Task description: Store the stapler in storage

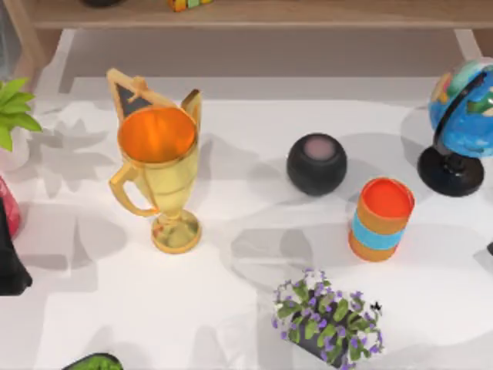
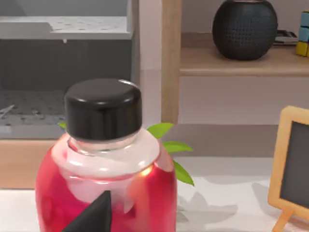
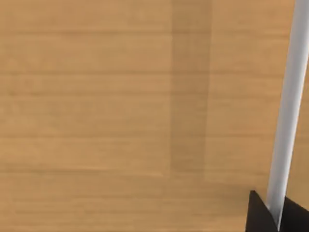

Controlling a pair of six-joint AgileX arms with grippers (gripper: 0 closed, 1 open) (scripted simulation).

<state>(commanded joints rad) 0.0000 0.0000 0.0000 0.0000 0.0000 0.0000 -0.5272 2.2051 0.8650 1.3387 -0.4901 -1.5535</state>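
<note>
At the white desk's (image 1: 231, 254) left edge, our left tool (image 2: 91, 215) hung just beside the red glass bottle with a black cap (image 2: 104, 183), probably parked clear of the gold trophy cup (image 1: 158, 173). We could not tell if it was open or closed. Further right, our right tool (image 3: 270, 215) faced a pale wooden panel (image 3: 120, 121), possibly part of the storage, and its state was equally unclear. We could not tell the stapler's place, heading or long axis.

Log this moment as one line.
stapler: unseen | left tool: near red bottle | right tool: facing wooden panel | table: gold trophy, globe
</note>
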